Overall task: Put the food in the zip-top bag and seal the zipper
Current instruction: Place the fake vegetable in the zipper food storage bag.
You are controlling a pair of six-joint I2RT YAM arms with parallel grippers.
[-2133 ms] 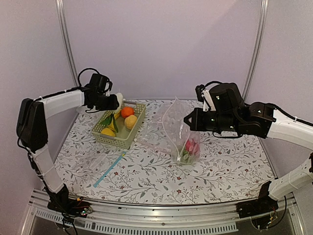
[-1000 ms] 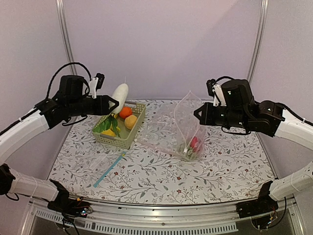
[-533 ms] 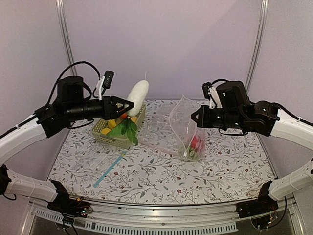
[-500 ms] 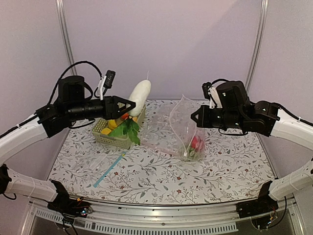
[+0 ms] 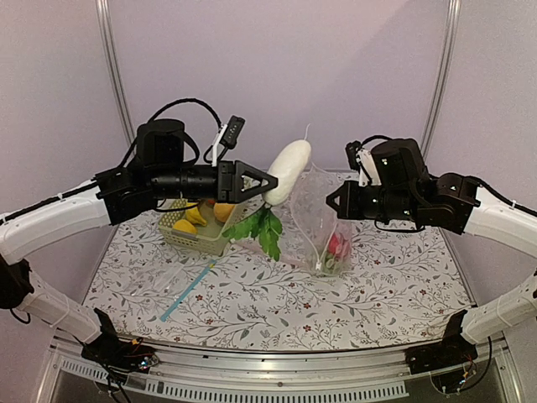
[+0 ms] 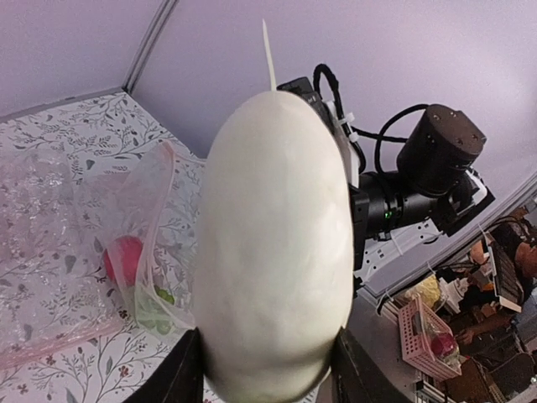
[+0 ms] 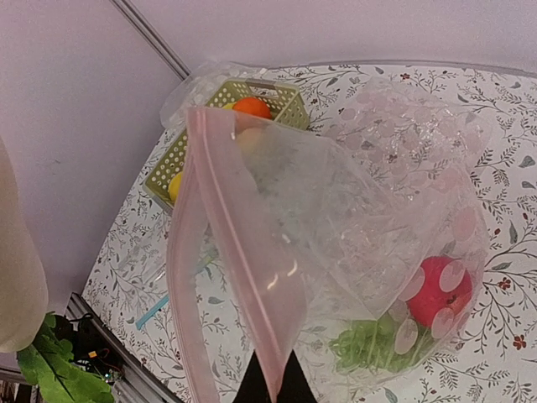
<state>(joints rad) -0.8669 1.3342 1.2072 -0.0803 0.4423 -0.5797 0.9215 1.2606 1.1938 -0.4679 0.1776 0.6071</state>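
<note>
Left hand (image 5: 267, 180) is clamped on the long white plastic radish with green leaves (image 5: 287, 170), which has swung from above the pale green lattice basket (image 5: 191, 242) to just beside the mouth of the large crinkly clear zip-top bag (image 5: 312, 220); right hand (image 7: 270, 384) pinches the pale pink zipper strip (image 7: 226, 252), holding that mouth up above the floral tabletop (image 5: 252, 311); a red fruit (image 7: 440, 290) and greens (image 7: 369, 348) already lie inside; the drop looks close, with fruit left in the basket and sealing not yet begun.

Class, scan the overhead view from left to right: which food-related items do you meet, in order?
Green basket → white radish → red fruit inside the zip-top bag.
</note>
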